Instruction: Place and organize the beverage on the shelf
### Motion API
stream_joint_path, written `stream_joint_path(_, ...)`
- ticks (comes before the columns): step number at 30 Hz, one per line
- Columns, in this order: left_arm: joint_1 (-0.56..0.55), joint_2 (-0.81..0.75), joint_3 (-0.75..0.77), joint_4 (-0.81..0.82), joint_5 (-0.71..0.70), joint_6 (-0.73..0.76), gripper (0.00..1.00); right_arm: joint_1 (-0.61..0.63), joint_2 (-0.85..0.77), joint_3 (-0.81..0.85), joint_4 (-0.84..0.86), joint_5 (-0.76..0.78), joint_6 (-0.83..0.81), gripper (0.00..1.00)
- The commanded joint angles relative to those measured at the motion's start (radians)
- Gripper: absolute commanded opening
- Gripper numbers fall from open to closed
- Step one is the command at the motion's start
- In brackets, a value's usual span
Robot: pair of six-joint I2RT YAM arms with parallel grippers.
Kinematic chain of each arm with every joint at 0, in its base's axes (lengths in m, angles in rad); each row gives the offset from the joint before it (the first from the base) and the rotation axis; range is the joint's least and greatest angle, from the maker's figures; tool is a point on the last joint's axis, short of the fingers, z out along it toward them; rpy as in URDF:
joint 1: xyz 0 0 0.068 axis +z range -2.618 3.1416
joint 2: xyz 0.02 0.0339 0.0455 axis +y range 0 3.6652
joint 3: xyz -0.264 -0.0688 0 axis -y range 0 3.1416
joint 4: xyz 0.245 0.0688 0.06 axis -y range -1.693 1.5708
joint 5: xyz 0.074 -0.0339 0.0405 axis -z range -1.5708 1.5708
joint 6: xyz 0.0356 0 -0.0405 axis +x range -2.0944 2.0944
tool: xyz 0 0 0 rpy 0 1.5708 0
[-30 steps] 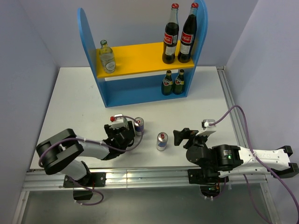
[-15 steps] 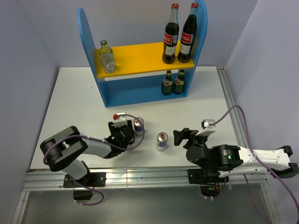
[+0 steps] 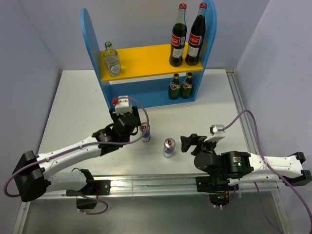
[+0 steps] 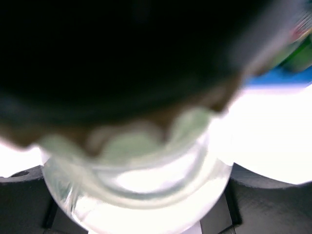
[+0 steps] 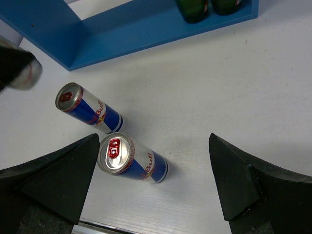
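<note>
"Small clear glass bottle (image 4: 131, 180), is that what the left gripper (image 3: 130, 126) has?"

"Looks so. Its wrist view shows it closed round smooth, rounded glass. The bottle is over the white table (image 3: 73, 107), on the near side of the blue shelf with the yellow upper board (image 3: 92, 44), just left of a slim blue-and-silver can (image 3: 145, 132)."

"And the right gripper (image 5: 153, 141)?"

"Wide open, empty, just to the right of the second can (image 5: 131, 161)."

"How will the bottle handle?"

"Rigid, smooth, probably slippery and breakable, with some weight if full. I'd hold it round the body, upright, and set it beside the matching clear bottle (image 3: 111, 58) at the board's left end."
</note>
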Motion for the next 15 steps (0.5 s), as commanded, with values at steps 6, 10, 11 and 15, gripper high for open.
stream_joint_path(6, 0.036, 0.106, 0.518, -0.117, 0.076, 0.201, 0.00, 0.008, -0.011, -0.012, 0.010, 0.035, 0.023, 1.00)
stream_joint_path(10, 0.110, 0.217, 0.751, -0.148, 0.145, 0.262, 0.00, 0.007, -0.025, -0.014, 0.001, 0.038, 0.034, 1.00)
stream_joint_path(11, 0.119, 0.240, 0.788, -0.155, 0.153, 0.269, 0.00, 0.007, -0.030, -0.014, 0.000, 0.038, 0.037, 1.00)
stream_joint_path(15, 0.168, 0.353, 0.922, -0.166, 0.196, 0.286, 0.00, 0.007, -0.042, -0.015, -0.007, 0.038, 0.043, 1.00)
